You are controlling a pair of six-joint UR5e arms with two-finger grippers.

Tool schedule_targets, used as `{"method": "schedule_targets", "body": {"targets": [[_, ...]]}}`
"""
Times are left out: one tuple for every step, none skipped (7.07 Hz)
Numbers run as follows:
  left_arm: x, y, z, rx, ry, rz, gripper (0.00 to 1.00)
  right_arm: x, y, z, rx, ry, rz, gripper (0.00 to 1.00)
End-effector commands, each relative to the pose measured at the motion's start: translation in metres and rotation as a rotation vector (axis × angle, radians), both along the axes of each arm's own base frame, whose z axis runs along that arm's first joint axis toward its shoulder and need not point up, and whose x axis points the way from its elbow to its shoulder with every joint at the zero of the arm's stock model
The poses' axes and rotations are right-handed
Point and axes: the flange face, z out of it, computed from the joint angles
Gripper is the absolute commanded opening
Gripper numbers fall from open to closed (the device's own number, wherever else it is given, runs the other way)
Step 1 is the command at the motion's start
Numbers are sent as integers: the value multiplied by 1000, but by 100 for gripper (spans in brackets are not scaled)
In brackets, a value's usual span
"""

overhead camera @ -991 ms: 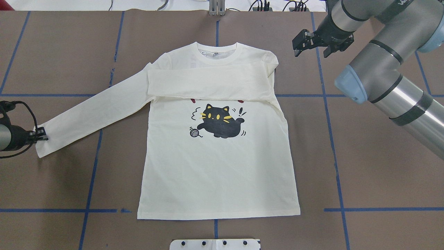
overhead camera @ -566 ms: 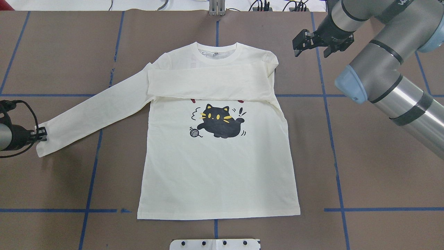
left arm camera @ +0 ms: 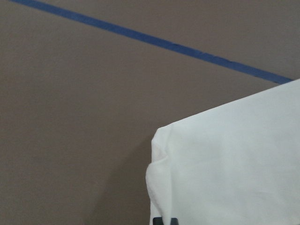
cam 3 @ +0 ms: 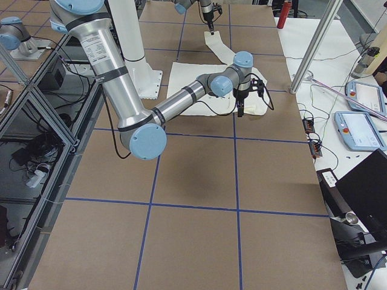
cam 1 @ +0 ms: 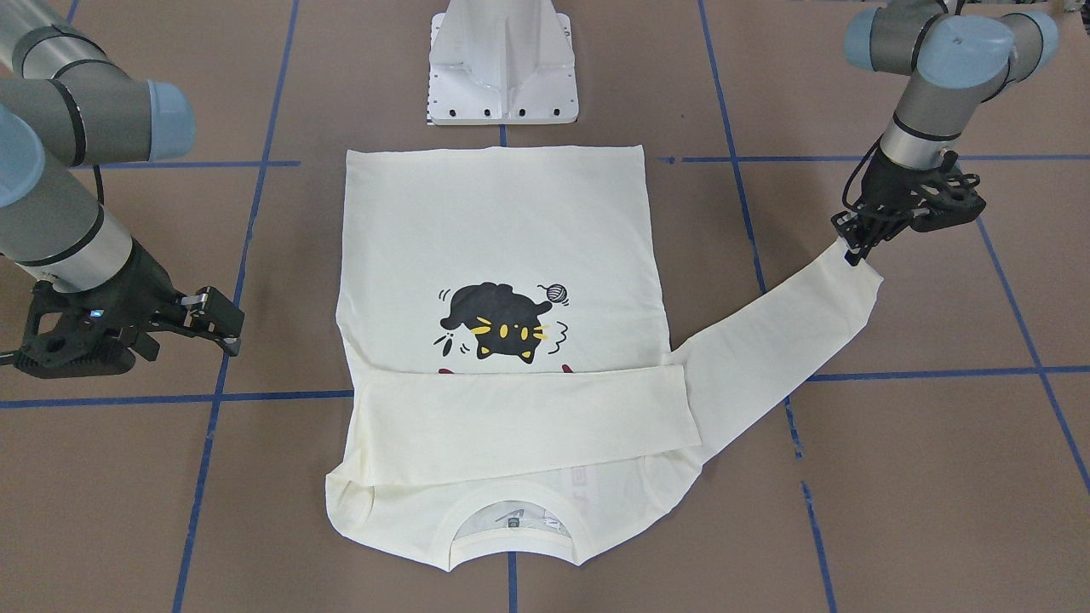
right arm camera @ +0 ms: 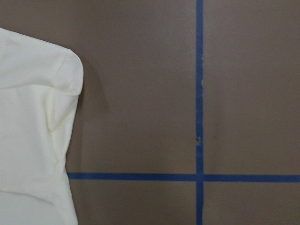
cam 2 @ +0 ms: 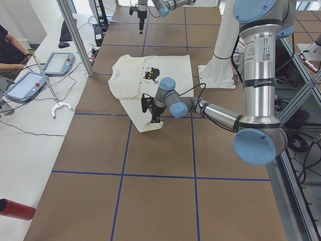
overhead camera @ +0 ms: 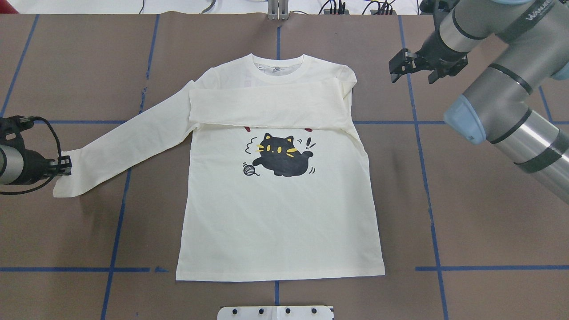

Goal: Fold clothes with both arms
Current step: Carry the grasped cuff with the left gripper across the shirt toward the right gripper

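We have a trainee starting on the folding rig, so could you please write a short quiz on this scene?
1. True or false: the right gripper is holding the shirt.
2. The folded sleeve across the chest starts at the shoulder on the robot's: A) right, B) left?
3. Fill in: the left gripper pinches the outstretched sleeve at its ____.
Key: 1 false, it is open and clear of the cloth; 2 A; 3 cuff.

The brown table [overhead camera: 466,213] with blue tape lines carries the cream T-shirt [overhead camera: 280,222].
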Motion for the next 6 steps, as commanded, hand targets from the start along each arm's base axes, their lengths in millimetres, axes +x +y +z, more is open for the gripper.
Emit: {"method": "schedule_targets", "body": {"targets": [[1, -97, -135, 55, -71, -11, 0, 30, 46, 52, -49, 38, 4, 100], [17, -127, -194, 42, -29, 16, 0, 42, 62, 68, -52, 45, 5, 100], [33, -139, -249, 62, 49, 53, 0, 47, 71, 87, -39, 34, 2, 100], [47, -147, -312, 78, 130, 39, 0, 47, 72, 90, -34, 31, 2, 100], [97, -158, -387, -5, 228, 19, 0, 49, 73, 92, -38, 31, 2, 100], [162, -162, -431, -45, 273, 31, 0, 50, 72, 93, -38, 37, 5, 100]]}}
